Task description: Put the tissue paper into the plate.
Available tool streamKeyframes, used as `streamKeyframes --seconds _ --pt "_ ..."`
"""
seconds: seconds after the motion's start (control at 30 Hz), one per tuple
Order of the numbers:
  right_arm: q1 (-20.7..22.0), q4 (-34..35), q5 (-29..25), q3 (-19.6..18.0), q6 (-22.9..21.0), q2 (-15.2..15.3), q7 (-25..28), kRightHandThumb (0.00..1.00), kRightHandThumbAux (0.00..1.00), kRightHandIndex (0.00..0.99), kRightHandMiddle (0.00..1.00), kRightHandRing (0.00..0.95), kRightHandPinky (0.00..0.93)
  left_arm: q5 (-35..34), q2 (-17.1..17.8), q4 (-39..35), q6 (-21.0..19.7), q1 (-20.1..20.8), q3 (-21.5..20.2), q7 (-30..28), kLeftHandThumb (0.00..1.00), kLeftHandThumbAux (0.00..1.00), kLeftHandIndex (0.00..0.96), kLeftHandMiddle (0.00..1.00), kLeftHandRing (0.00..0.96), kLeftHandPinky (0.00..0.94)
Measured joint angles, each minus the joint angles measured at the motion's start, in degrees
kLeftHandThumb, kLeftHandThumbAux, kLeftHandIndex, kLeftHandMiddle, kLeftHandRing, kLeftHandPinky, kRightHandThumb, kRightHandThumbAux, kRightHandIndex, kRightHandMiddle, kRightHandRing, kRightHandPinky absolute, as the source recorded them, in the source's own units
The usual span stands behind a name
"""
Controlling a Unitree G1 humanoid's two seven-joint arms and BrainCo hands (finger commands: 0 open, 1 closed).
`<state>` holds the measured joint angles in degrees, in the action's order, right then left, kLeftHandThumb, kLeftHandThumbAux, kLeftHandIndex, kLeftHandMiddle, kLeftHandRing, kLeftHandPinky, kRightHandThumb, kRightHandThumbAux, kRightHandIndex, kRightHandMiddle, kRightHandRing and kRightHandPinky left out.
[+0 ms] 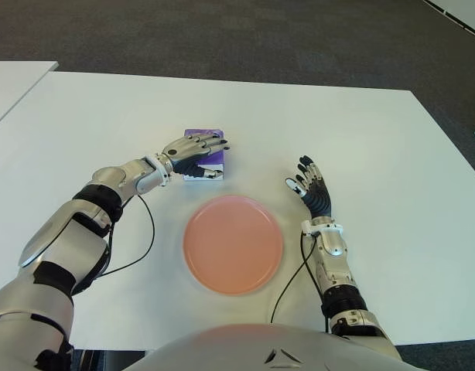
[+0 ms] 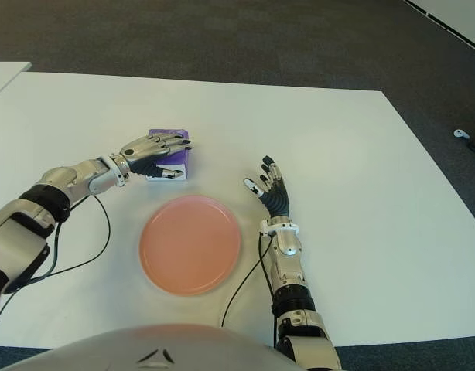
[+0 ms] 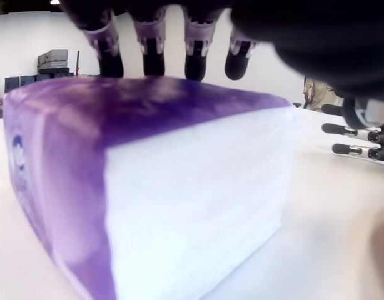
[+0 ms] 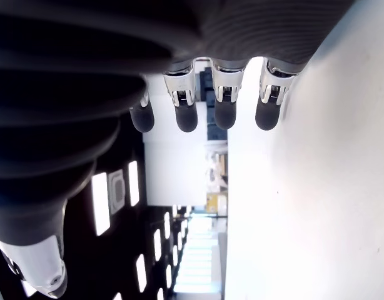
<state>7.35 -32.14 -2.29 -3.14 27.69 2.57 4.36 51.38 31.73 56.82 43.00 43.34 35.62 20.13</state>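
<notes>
**Left hand over the tissue pack, plate just below**

On the white table (image 1: 361,139), the left hand (image 1: 193,148) hovers with spread fingers (image 3: 148,44) above the purple tissue pack (image 1: 209,162), not yet clamped. The pack sits left of centre, its long axis running up-frame. One pink plate (image 1: 233,243) lies just below. The right hand (image 1: 311,189), open and empty, shows right of the plate, farther off.

On the white counter (image 2: 338,154) the left hand (image 2: 148,151) reaches over the purple-and-white tissue pack (image 2: 172,162), its fingers (image 2: 172,141) extended across the top. The pink plate (image 2: 190,243) lies just nearer the robot. The right hand (image 2: 270,189) shows beside the plate's right, fingers spread, holding nothing.
</notes>
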Motion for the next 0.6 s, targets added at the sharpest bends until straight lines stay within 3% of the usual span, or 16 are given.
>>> streamKeyframes --seconds 0.6 --pt "3.4 -5.2 -0.3 -0.2 1.4 1.4 4.3 0.000 0.718 0.000 0.000 0.000 0.000 5.6 1.2 -2.2 -4.6 0.1 3.3 3.8 0.173 0.131 0.000 0.000 0.000 0.000"
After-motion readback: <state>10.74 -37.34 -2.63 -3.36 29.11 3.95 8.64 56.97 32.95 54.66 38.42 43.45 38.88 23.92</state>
